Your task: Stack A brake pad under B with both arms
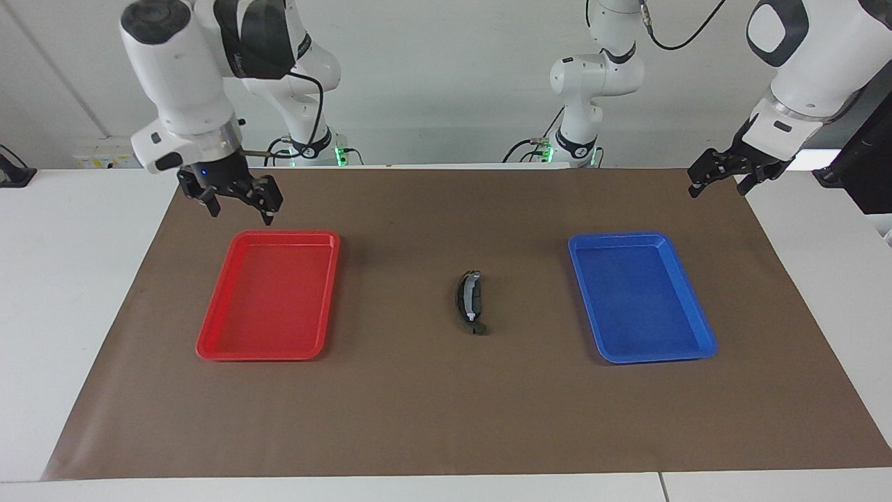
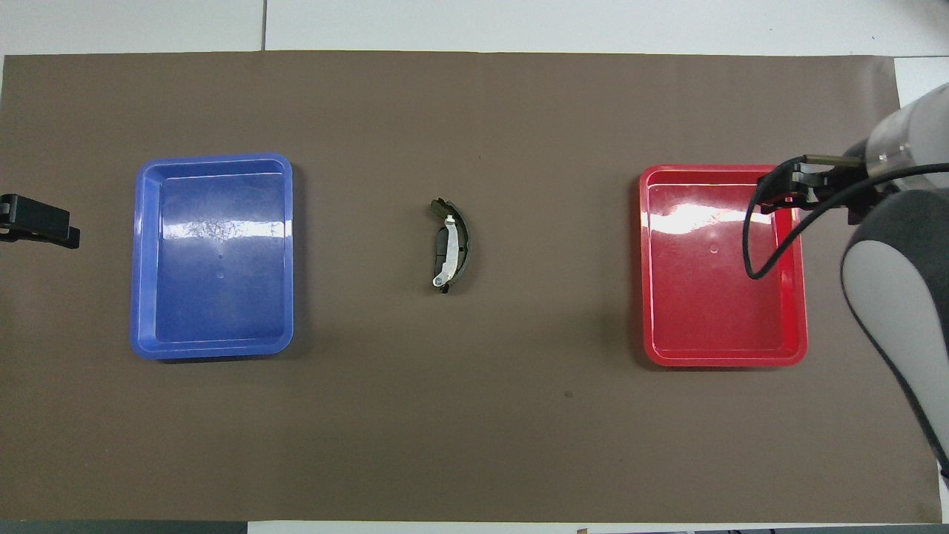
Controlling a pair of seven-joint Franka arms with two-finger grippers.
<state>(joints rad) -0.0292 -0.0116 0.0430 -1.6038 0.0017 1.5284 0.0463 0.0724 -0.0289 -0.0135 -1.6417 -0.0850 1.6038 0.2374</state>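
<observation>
Right gripper (image 1: 237, 199) hangs w/ fingers apart over the mat's edge by the red tray (image 1: 209, 335); left gripper (image 1: 721, 176), also spread, waits at its own end. B (image 1: 463, 305) lies atop the A brake pad (image 1: 475, 298) mid-mat between trays, long axis running robot-to-camera, roughly equidistant from both arms.

The left gripper (image 2: 37, 221) is cut off by the overhead view's edge; only its dark tip shows. The right arm (image 2: 890, 297) also runs out of that view. Where the A brake pad (image 1: 465, 298) ends beneath B (image 1: 472, 305) cannot be told.
</observation>
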